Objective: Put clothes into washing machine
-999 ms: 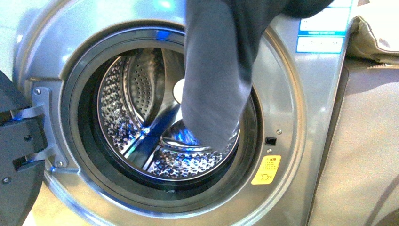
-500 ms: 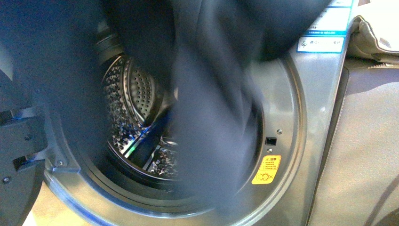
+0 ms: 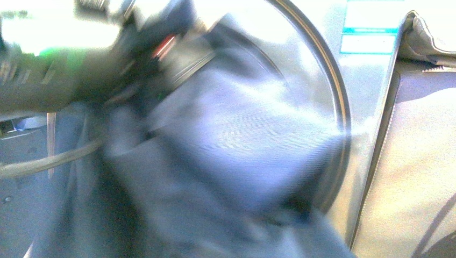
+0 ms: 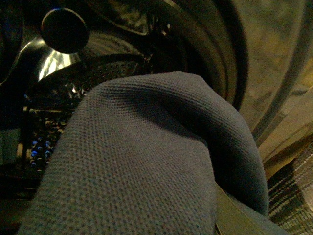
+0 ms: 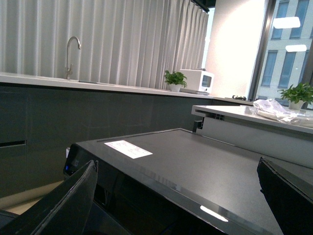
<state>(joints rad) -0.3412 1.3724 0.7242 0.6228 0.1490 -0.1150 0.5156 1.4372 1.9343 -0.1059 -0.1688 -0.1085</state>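
The clothes [image 3: 231, 156], a large dark navy-blue garment, hang blurred across the washing machine's [image 3: 365, 107] porthole and hide the drum in the front view. My left gripper [image 3: 172, 59] comes in from the upper left and is shut on the clothes; its fingers are buried in the fabric. In the left wrist view the clothes [image 4: 142, 161] fill the foreground, with the perforated drum [image 4: 98, 73] and dark gasket [image 4: 205, 44] just beyond. My right gripper [image 5: 176, 205] is open and empty, out of the front view, with its fingers [image 5: 63, 200] spread wide above a dark flat top [image 5: 195, 161].
A blue-white label [image 3: 371, 32] sits at the washer's upper right. A beige folded cloth [image 3: 430, 37] lies on a beige-grey panel [image 3: 414, 172] to the right. The right wrist view shows a counter with a tap [image 5: 72, 54] and potted plants [image 5: 175, 79].
The clothes have swung down and across the porthole, now hiding the drum. My left arm has come into the front view at the upper left, moving fast and blurred.
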